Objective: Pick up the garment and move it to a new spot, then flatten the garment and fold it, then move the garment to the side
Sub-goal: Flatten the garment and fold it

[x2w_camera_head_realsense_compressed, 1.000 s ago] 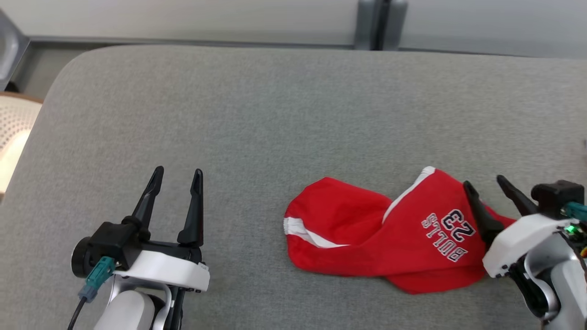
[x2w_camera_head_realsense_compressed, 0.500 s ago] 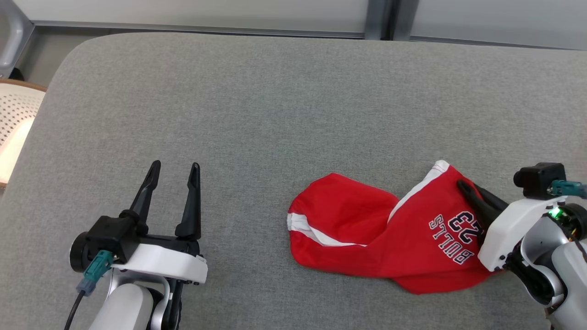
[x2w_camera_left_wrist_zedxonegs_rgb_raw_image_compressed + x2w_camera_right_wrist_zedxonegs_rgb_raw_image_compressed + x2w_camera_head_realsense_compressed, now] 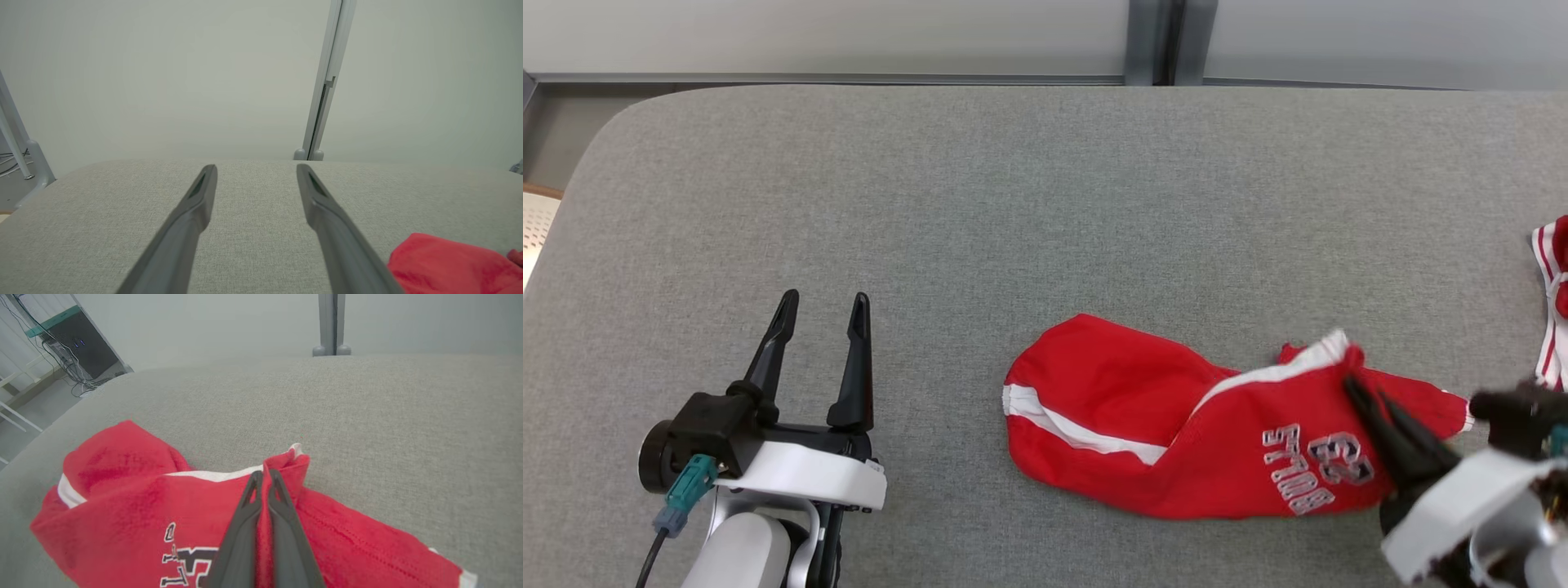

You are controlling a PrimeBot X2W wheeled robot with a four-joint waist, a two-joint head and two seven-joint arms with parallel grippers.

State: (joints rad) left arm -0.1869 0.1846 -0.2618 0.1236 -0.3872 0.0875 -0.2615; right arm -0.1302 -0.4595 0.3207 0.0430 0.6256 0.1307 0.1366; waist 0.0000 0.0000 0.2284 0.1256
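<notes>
The garment (image 3: 1176,425) is a pair of red shorts with white stripes and "BULLS 23" lettering, lying crumpled on the grey padded table (image 3: 1013,204) at centre right. My right gripper (image 3: 1356,388) is shut on a raised fold of its red cloth near the white stripe; in the right wrist view the fingers (image 3: 282,522) pinch the garment (image 3: 135,498) between them. My left gripper (image 3: 821,304) stands open at the lower left, well apart from the cloth. In the left wrist view its fingers (image 3: 196,204) spread over bare table, with the garment (image 3: 445,265) at the lower right.
Another red and white piece of cloth (image 3: 1553,302) pokes in at the right edge. A pale perforated chair (image 3: 535,237) sits past the table's rounded left corner. A grey post (image 3: 1152,41) stands behind the table against the wall.
My right gripper has shut on the garment's right part and lifted a fold of it. The head camera has shifted, so the whole scene sits differently. The left gripper stays open.
</notes>
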